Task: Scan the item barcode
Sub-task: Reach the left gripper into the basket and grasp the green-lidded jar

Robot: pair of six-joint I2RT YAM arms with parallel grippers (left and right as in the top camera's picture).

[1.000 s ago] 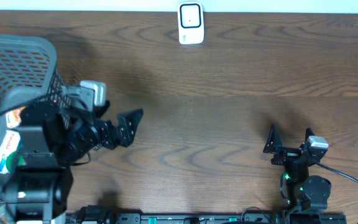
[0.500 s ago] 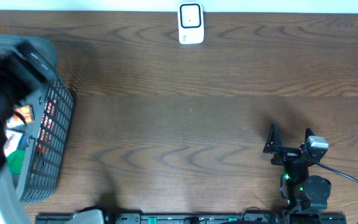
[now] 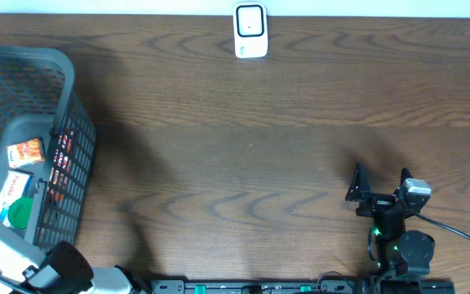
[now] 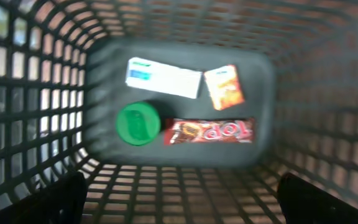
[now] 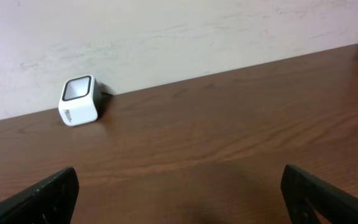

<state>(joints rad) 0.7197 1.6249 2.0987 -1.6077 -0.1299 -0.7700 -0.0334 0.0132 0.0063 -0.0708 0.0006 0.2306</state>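
While my left tool (image 4: pixel 185 196) is hanging over the basket (image 4: pixel 36 93) with its fingers spread wide and nothing between them, I'm looking straight down at four things lying on the basket floor. There's a red candy bar (image 4: pixel 209 131), a round green tub (image 4: pixel 138 123) just beside its left end, and a white-and-blue packet (image 4: pixel 163 77) and small orange packet (image 4: pixel 224 87) further back. I'm leaning toward the candy bar as the one to scan. I'm guessing it's light, with a slippery, crinkly wrapper and something fairly stiff inside, so I'm thinking of pinching it across its short width near the middle, clear of the tub. Squeezing hard is probably asking for a crushed bar. I can't tell where the barcode is sitting, since the view is blurry. My right tool (image 3: pixel 379 184) is sitting at the other side of the desk (image 3: pixel 259 163), also gaping wide and carrying nothing. It's facing the white scanner (image 3: pixel 250 31) at the back edge, well apart from the basket.
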